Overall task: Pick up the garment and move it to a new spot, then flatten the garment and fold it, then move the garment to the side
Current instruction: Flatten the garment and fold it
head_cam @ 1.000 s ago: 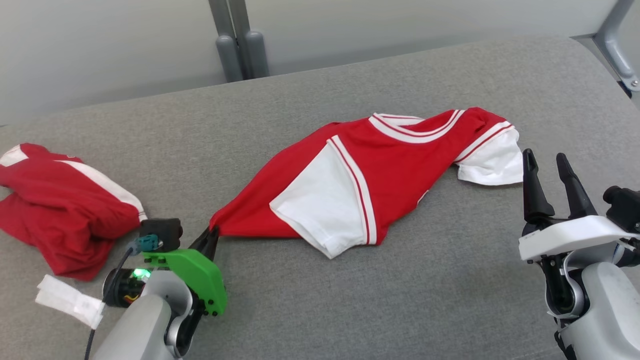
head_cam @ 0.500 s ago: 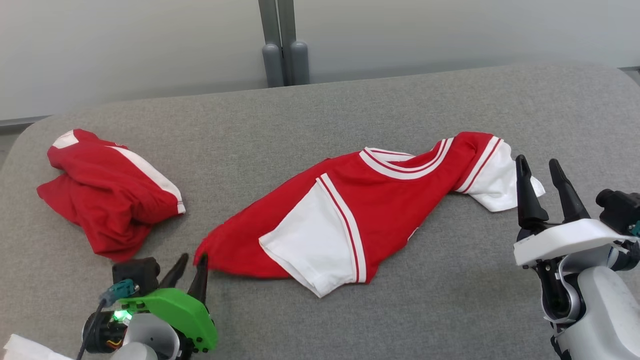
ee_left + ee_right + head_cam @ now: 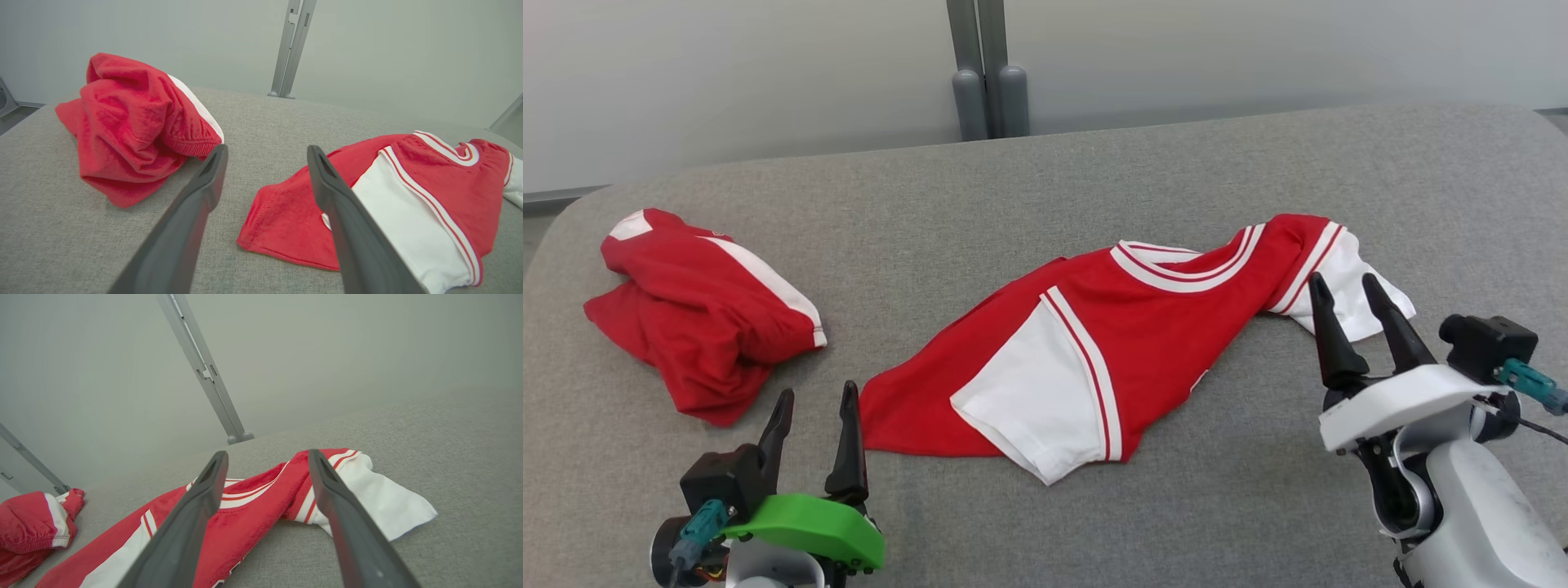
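Observation:
The garment [image 3: 1160, 327] is a red T-shirt with white sleeves and a striped collar, lying rumpled and stretched out slantwise across the middle of the grey padded table [image 3: 1094, 180]. Its red lower corner [image 3: 278, 216] lies flat just right of my left gripper [image 3: 817, 400], which stands open with nothing between its fingers. My right gripper [image 3: 1346, 286] is open too, its fingertips over the shirt's white right sleeve [image 3: 380, 498]. The shirt also shows in the right wrist view [image 3: 245, 506], beyond the open fingers.
A second red piece of clothing with white trim [image 3: 698, 314] lies crumpled at the table's left, close to my left gripper; it also appears in the left wrist view [image 3: 130, 122]. A grey post [image 3: 980, 69] rises behind the far edge.
My left gripper let go of the shirt's lower corner and opened, and the corner now rests on the table. My right gripper moved left toward the white sleeve. Early on, the camera view shifted.

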